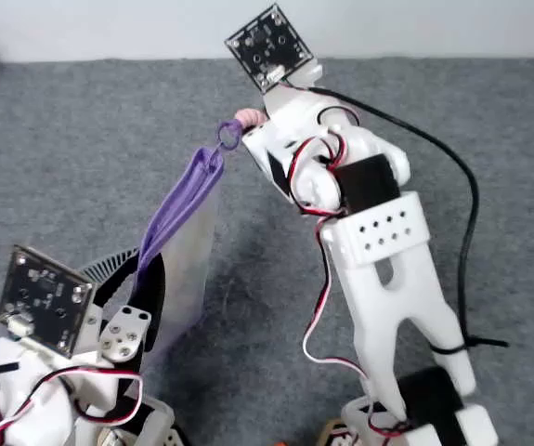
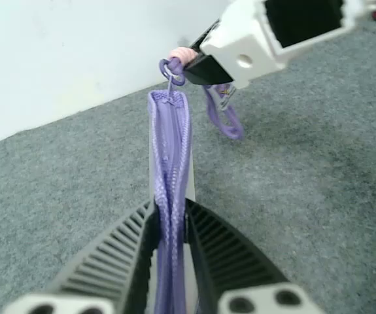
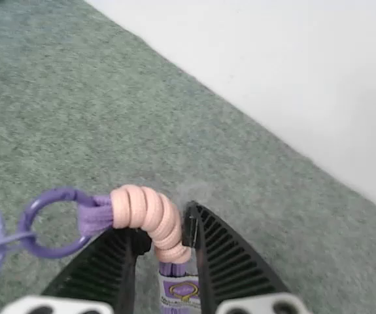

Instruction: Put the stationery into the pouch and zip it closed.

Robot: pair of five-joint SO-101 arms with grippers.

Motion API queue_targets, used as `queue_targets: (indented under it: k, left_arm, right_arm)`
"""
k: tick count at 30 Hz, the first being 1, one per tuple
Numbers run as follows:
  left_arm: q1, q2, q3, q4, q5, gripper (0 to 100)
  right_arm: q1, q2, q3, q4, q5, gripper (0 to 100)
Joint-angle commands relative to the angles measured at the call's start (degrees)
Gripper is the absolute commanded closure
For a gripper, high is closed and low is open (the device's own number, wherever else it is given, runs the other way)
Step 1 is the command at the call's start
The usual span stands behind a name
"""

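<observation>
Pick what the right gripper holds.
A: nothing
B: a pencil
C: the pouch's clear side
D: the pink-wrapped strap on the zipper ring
D: the right gripper is shut on the pink-wrapped strap tied to the purple zipper ring, while the left gripper grips the pouch.

Print on the small tag [image 3: 184, 291] cannot be read.

Your right arm [image 1: 383, 251] and left arm [image 1: 44, 404] are white plastic shells around black servo blocks [image 1: 371, 178], with red, white and black wires [image 1: 319, 307] looping along them. Each wrist carries a square black camera board [image 1: 268, 45], a black cable [image 1: 476, 200] runs beside the right arm, and the left gripper's [image 2: 170, 208] fingers [image 2: 225, 254] are dark grey and ribbed.
</observation>
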Motion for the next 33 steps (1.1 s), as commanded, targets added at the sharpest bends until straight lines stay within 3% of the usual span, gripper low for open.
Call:
queue_targets:
  k: [1, 11, 15, 24, 28, 33]
  left_arm:
    - [0.18, -1.23, -5.32, 1.05, -0.53, 99]
    - [0.18, -1.23, -5.05, 1.05, -0.53, 98]
    - [-0.62, -1.23, -4.97, 1.67, -0.09, 83]
    - [-15.74, -1.41, -4.97, 1.67, -0.09, 76]
    - [-17.85, -3.16, -4.00, 1.67, -0.35, 76]
    - [-18.11, -8.44, 1.71, 1.67, -0.44, 76]
  right_arm:
    - [7.69, 2.59, -0.53, -3.21, 0.44, 99.1]
    - [5.23, 0.40, -0.62, -2.68, 0.44, 99.1]
    - [5.41, 0.48, -0.53, -2.68, 0.44, 99.1]
    - [6.20, 0.48, -0.26, -2.59, 0.44, 99.1]
    - [7.52, 0.48, -0.26, -0.92, 0.44, 99.1]
    - [8.31, -0.13, -0.53, 8.84, 0.44, 99.1]
